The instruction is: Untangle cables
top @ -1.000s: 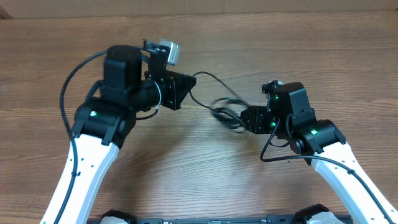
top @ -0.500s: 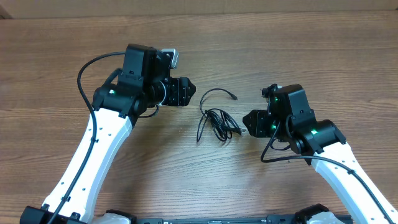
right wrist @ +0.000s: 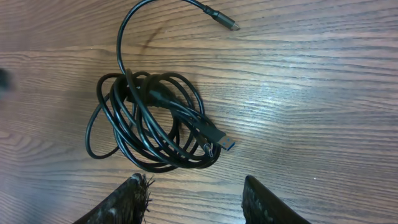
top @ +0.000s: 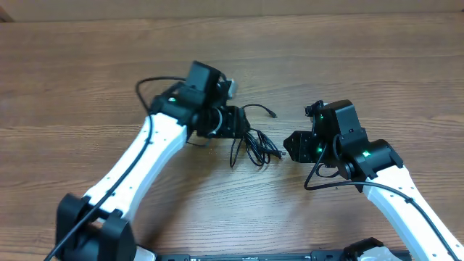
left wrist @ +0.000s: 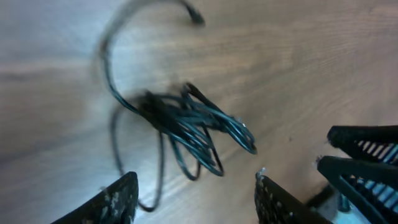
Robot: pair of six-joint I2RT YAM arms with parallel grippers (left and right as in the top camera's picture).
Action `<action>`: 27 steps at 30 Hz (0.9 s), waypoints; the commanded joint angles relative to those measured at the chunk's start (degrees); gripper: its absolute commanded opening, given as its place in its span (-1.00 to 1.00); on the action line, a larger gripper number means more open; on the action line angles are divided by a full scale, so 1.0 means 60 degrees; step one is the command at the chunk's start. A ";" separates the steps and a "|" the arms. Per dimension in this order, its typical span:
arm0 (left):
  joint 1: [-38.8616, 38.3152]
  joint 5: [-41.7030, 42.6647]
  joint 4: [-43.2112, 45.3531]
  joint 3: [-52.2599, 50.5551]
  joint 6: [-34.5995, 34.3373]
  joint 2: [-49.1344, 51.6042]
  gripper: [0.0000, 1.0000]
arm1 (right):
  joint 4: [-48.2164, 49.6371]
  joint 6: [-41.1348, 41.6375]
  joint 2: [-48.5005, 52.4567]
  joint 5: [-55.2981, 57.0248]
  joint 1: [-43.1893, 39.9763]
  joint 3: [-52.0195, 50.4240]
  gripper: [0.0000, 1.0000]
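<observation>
The cables (top: 254, 146) lie on the wooden table as one tangled black coil, with a loose end curving up to a small plug (top: 272, 114). My left gripper (top: 240, 125) hovers at the coil's left edge. In the left wrist view it is open (left wrist: 196, 200), with the coil (left wrist: 186, 124) just ahead of the fingers and nothing between them. My right gripper (top: 289, 144) stands just right of the coil. The right wrist view shows it open (right wrist: 196, 200) and empty, with the coil (right wrist: 155, 124) and a plug end (right wrist: 227, 144) in front of it.
The right gripper's fingers (left wrist: 364, 155) appear at the right edge of the left wrist view. The left arm's thick black wire (top: 156, 83) loops above its wrist. Bare wood table (top: 362, 65) lies all around the coil.
The left gripper has opened and let the cable go; the coil now lies slack on the table. The left arm has swung right, up to the coil. The right arm has barely moved.
</observation>
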 commanded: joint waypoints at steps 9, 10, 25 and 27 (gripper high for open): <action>-0.0911 0.0382 0.0503 0.0098 -0.2619 0.1603 0.03 | 0.0018 -0.0033 -0.0095 -0.0007 0.0047 0.0233 -0.04; -0.0947 0.0357 0.0503 0.0095 -0.2721 0.1730 0.00 | 0.0018 -0.0033 -0.0095 -0.0011 0.0047 0.0233 -0.03; -0.0907 -0.1078 0.0801 0.0219 -0.2503 0.2503 -0.92 | 0.0015 -0.0033 -0.0095 -0.0015 0.0047 0.0233 0.05; -0.0856 -0.0561 0.0805 0.0419 -0.2102 0.2444 -0.92 | 0.0018 -0.0033 -0.0095 -0.0058 0.0047 0.0233 0.11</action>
